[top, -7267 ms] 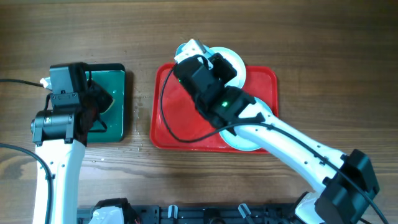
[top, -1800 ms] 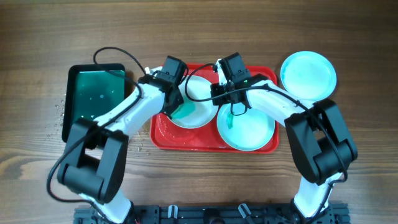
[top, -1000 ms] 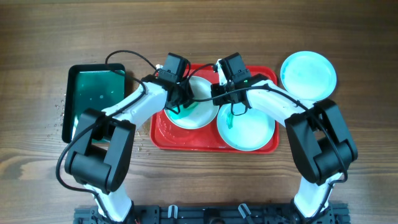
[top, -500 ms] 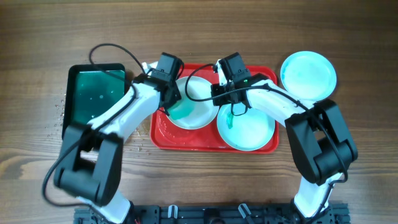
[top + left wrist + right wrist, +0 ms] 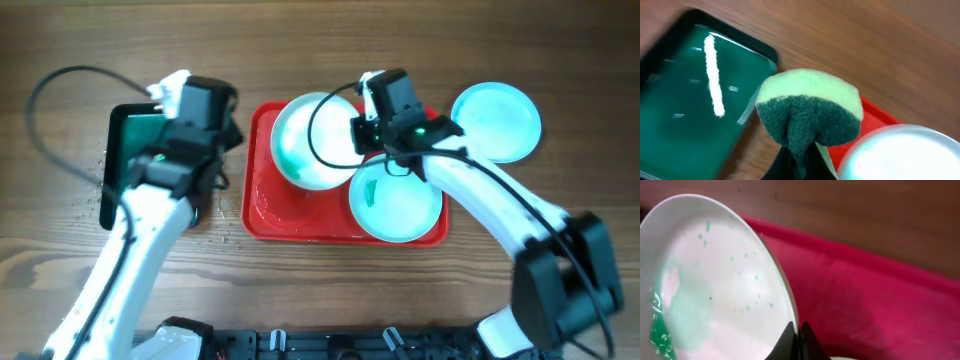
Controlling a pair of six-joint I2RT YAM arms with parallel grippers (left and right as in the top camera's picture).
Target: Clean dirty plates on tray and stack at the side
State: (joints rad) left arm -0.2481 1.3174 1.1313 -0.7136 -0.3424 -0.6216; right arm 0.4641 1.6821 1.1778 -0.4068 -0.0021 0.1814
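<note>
My right gripper (image 5: pixel 358 135) (image 5: pixel 796 330) is shut on the rim of the white plate (image 5: pixel 308 140) (image 5: pixel 715 290) and holds it tilted over the left half of the red tray (image 5: pixel 262 205) (image 5: pixel 875 300). Teal smears show on the plate's face. A pale-blue plate (image 5: pixel 397 207) with a teal smear lies in the tray's right half. Another pale-blue plate (image 5: pixel 497 122) lies on the table right of the tray. My left gripper (image 5: pixel 215 135) (image 5: pixel 800 162) is shut on a green-and-pale sponge (image 5: pixel 807 112), above the gap between the two trays.
A smaller dark green tray (image 5: pixel 135 165) (image 5: pixel 685 100) with liquid lies on the table at the left. Water drops speckle the wood near its left edge (image 5: pixel 95 190). The red tray floor is wet. Cables loop above both arms.
My left gripper has pulled the sponge off the white plate and moved left toward the green tray. My right gripper has raised and tilted the white plate by its rim.
</note>
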